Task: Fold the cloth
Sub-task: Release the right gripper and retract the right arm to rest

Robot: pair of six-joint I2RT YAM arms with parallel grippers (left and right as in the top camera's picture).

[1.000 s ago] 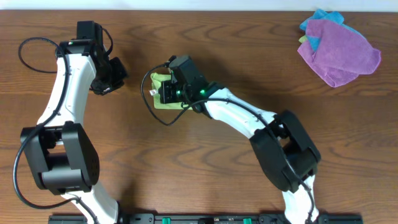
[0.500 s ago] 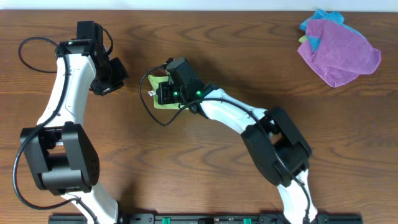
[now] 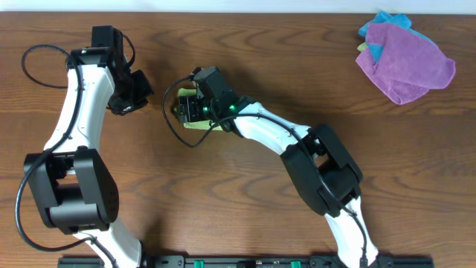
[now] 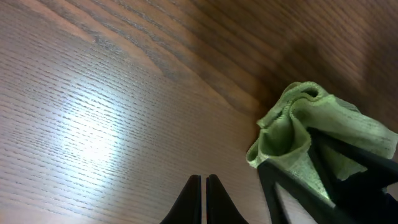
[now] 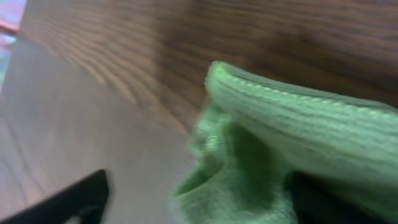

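The cloth point(image 3: 196, 124) is a small green one, bunched up on the wooden table left of centre. My right gripper point(image 3: 189, 109) sits directly over it and hides most of it. In the right wrist view the right gripper point(image 5: 199, 202) is open, its fingers point(image 5: 74, 196) spread wide, and the cloth point(image 5: 280, 143) lies loose between them in thick folds. My left gripper point(image 3: 144, 92) hangs a short way left of the cloth. Seen from the left wrist, the left gripper point(image 4: 203, 182) is shut on nothing, and the cloth point(image 4: 298, 134) shows crumpled at the right.
A heap of purple and blue cloths point(image 3: 405, 59) lies at the back right corner. A black cable point(image 3: 177, 130) loops from the right wrist just left of the green cloth.
My right gripper has shifted a little left over the green cloth and its jaws have gone from shut to open. The left arm has stayed still.
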